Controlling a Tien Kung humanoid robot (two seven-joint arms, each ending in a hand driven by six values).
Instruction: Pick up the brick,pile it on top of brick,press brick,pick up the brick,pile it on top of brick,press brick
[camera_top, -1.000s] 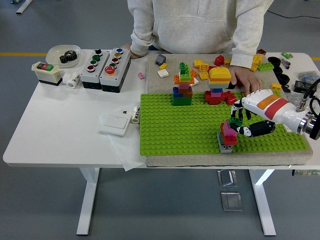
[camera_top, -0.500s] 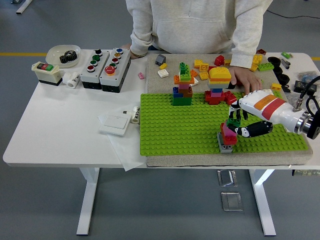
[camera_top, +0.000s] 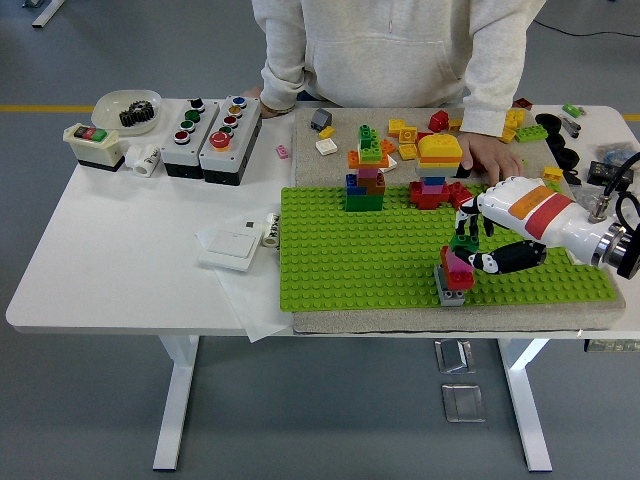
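Head view: right hand is holding a green brick, seating it atop the small brick stack near the green baseplate's front edge; pressing straight down should be locking the studs.

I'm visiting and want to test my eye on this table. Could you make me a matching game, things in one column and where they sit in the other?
Things:
1. white bowl
2. green baseplate
3. right hand
4. person's hand

Places:
A. far side of the table, beside the yellow-topped brick tower
B. far left corner of the table
C. at the small brick stack near the baseplate's front edge
D. middle of the tan mat

Pairs: 1-B, 2-D, 3-C, 4-A
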